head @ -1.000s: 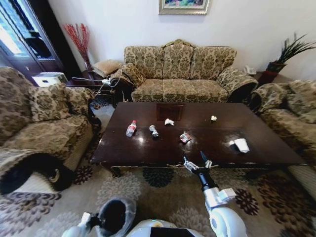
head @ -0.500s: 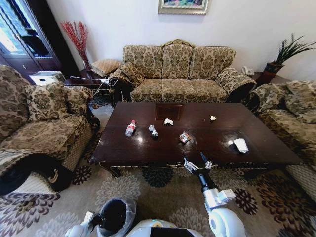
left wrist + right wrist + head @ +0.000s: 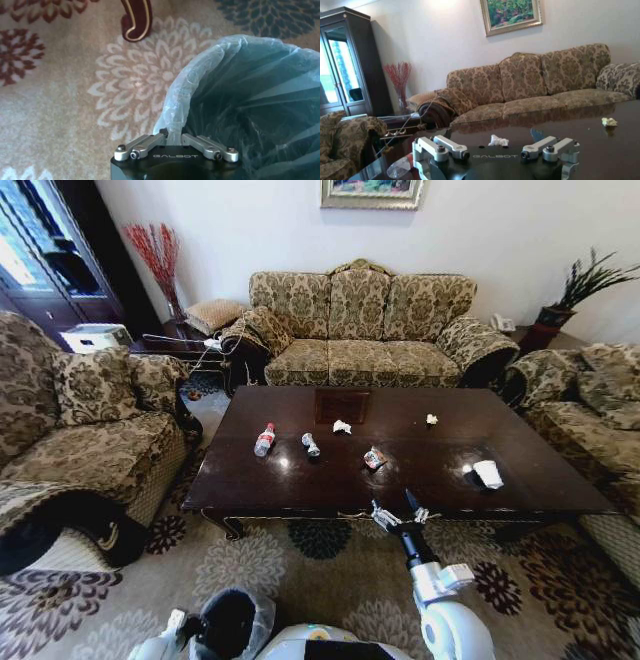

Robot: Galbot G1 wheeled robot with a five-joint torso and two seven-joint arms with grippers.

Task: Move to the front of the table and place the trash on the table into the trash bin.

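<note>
Barely shifted since a second ago, just rolled slightly closer. Still on the approach step: left gripper (image 3: 172,144) pinched shut on the bin (image 3: 230,625) liner, right gripper (image 3: 400,513) wide open at the bench (image 3: 440,465) edge. Bottle (image 3: 265,440), wrappers (image 3: 375,458), cup (image 3: 489,473) still lying on top. Next up, probably moving the bin with the left gripper.

Trash (image 3: 374,458) on table (image 3: 300,485) (sofa (image 3: 365,325) behind).

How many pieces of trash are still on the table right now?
6: a bottle at the left, a wrapper beside it, a white wad mid-table, another wrapper nearer the front, a small wad toward the back right, a paper cup at the right.
</note>
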